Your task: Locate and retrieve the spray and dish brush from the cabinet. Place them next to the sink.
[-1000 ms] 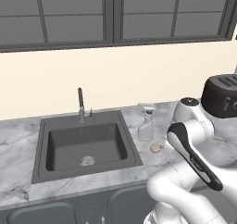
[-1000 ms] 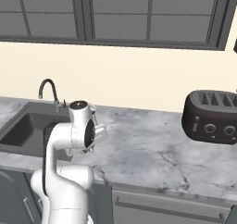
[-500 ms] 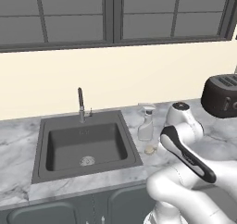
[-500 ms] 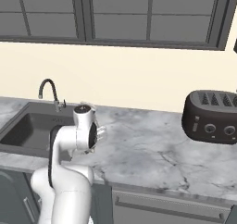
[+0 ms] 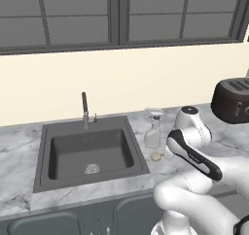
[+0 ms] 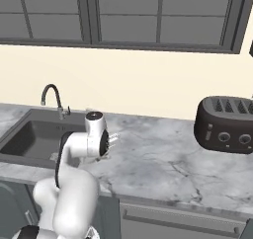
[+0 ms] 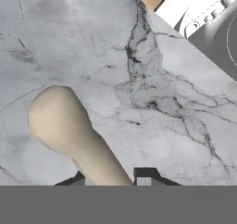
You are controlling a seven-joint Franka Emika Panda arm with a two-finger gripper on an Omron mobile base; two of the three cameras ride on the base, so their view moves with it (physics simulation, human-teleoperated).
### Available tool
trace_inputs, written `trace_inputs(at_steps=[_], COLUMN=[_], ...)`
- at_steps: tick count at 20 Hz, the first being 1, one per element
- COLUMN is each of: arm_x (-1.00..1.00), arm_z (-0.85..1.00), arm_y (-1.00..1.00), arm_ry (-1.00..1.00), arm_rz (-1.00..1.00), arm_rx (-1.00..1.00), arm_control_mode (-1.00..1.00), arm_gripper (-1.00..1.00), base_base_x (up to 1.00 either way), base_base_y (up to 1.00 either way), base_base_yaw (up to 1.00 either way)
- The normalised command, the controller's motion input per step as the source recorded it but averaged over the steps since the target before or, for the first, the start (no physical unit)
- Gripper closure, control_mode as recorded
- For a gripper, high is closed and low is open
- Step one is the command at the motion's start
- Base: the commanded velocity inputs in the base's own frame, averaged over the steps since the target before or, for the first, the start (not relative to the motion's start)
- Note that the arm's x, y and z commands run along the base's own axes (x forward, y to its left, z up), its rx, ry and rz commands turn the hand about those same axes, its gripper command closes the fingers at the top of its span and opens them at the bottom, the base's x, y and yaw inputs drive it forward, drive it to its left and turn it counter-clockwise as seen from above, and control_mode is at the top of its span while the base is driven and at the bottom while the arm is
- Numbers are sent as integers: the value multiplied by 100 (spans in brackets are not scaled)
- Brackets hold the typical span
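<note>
the sink point(image 5: 44, 173) lies left. the spray point(image 5: 152, 130) stands beside it, light, slick, best taken mid-body. the stiff, light dish brush point(image 7: 76, 137) sits between the gripper point(image 7: 111, 177) tips, seemingly clasped, over marble.

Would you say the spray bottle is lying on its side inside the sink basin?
No, the spray stands upright on the marble counter just to the right of the sink, outside the basin.

The marble counter point(image 5: 19, 156) bears the sink point(image 5: 90, 151), the spray point(image 5: 153, 129) beside it, a toaster point(image 6: 225, 124), and the dish brush point(image 7: 74, 135) between the jaws.
</note>
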Motion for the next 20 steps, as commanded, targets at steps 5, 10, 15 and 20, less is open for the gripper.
trace_inputs(at_steps=[5, 10, 15, 20], arm_x=[25, 11, 0, 0], arm_z=[-37, -44, -58, -48], arm_y=[-4, 1, 12, 17], arm_ry=[0, 0, 0, 0], arm_rz=[6, 5, 9, 11], arm_rx=[0, 0, -4, -2], arm_control_mode=[-100, -100, -100, -100], arm_gripper=[100, 100, 100, 100], base_base_x=[0, 0, 0, 0], base_base_y=[0, 0, 0, 0], base_base_yaw=[0, 0, 0, 0])
